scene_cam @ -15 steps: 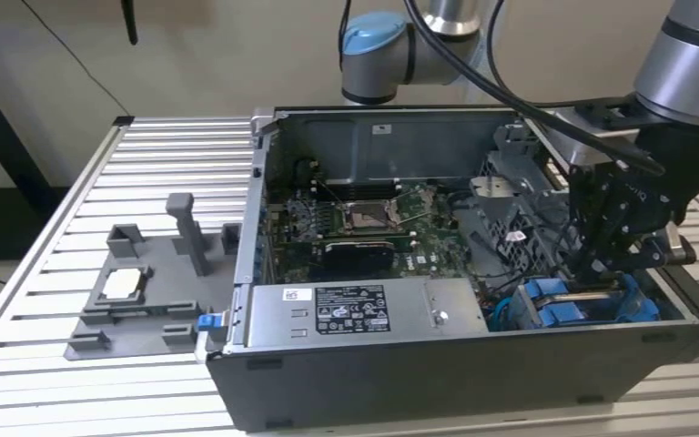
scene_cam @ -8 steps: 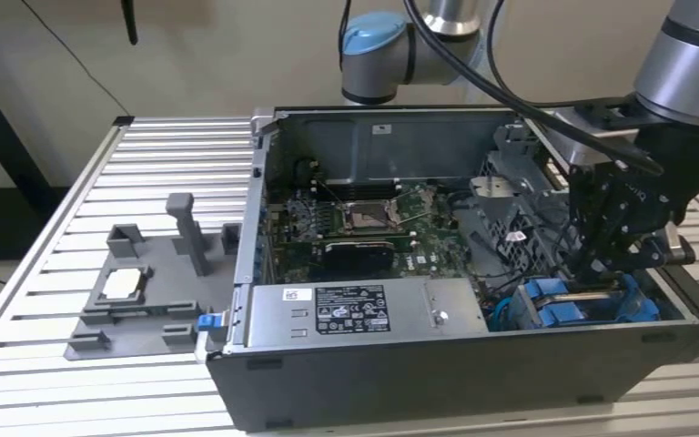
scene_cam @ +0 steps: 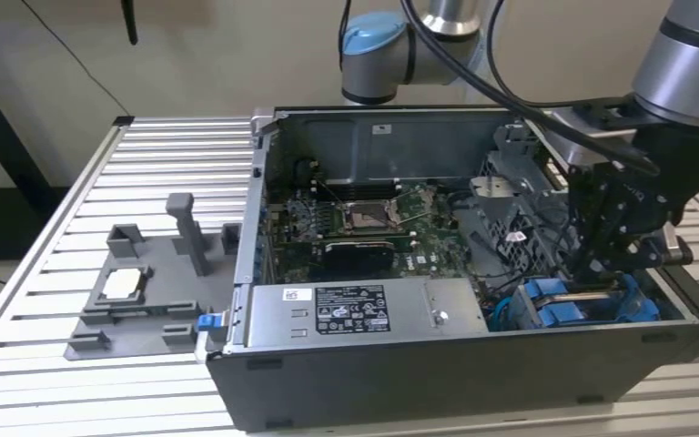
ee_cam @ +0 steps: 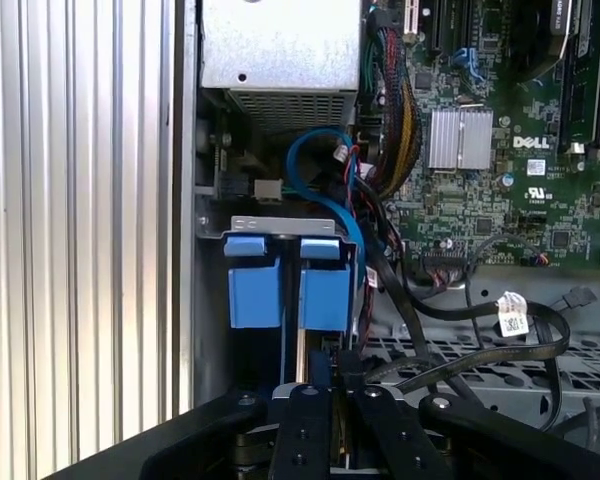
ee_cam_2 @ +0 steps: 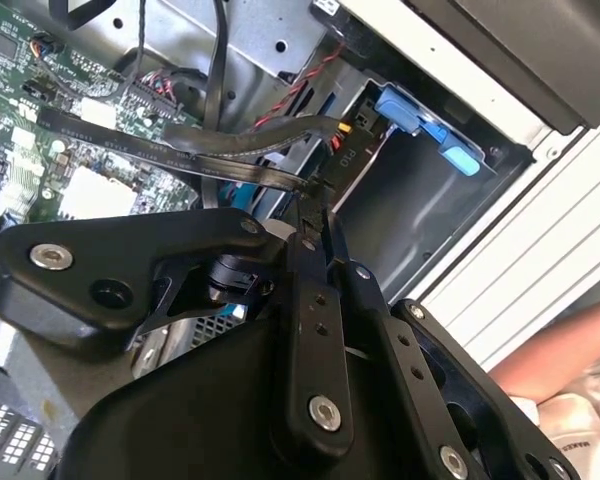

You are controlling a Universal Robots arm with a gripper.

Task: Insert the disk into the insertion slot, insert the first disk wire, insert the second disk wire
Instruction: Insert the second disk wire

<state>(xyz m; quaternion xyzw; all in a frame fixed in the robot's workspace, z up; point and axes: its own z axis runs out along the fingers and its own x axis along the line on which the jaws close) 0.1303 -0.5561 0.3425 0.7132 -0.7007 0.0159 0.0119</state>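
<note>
Underneath, ribbed metal table (scene_cam: 58,273) bearing open computer case (scene_cam: 471,382).

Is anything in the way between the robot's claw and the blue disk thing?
Nothing visible blocks it. In the first wrist view the gripper sits right by the disk's blue carrier. Black cables run beside them, on the circuit board's side, and a blue cable loops on the carrier's far side.
</note>
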